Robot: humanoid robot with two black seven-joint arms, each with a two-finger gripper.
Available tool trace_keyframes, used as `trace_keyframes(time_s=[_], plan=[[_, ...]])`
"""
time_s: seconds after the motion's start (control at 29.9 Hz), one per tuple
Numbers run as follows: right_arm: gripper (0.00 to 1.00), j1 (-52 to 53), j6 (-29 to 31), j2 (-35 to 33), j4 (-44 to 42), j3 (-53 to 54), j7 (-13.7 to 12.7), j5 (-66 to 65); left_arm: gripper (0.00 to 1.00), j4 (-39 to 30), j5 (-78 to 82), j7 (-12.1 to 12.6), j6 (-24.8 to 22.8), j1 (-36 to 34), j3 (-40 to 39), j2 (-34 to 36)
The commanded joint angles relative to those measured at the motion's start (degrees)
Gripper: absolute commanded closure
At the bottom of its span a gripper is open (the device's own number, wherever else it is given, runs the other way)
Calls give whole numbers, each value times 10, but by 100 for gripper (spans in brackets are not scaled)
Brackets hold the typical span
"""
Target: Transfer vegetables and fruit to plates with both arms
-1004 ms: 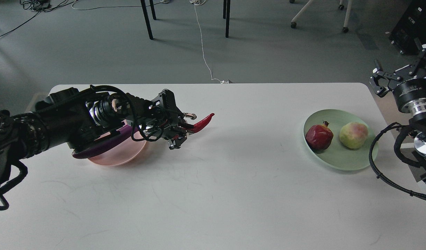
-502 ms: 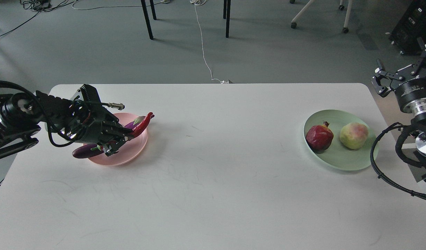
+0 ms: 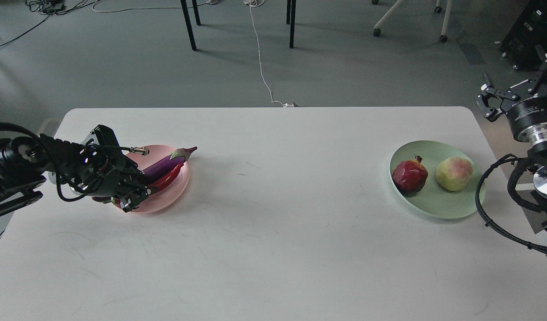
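Eggplant (image 3: pixel 164 163) and chili (image 3: pixel 166 179) on left plate (image 3: pixel 177 187); fruit on right plate (image 3: pixel 434 206).

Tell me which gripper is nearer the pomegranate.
Right. The right gripper hangs past the table's right edge, up and right of the pomegranate; the left gripper is far across the table at the pink plate.

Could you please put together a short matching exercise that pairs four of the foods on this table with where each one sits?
Things:
1. eggplant
2. chili
3. pomegranate
4. yellow-green fruit

Places:
A. left half of the green plate
B. on the pink plate, its capped end sticking out past the far right rim
C. right half of the green plate
D. on the pink plate, on the near side of its purple neighbour, at the left gripper

Pairs: 1-B, 2-D, 3-A, 4-C
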Motion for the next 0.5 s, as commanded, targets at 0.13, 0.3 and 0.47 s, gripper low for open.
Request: trace_keyframes(time_s=[0.13, 0.3, 0.47], plan=[[1, 1, 3, 0, -1, 5, 3, -1, 2, -5, -203, 0, 17, 1, -90, 1], [1, 6, 1, -1, -3, 5, 3, -1, 2, -4, -417, 0, 17, -3, -156, -4], [1, 17, 3, -4, -3, 3, -3, -2, 2, 2, -590, 0, 0, 1, -215, -23]])
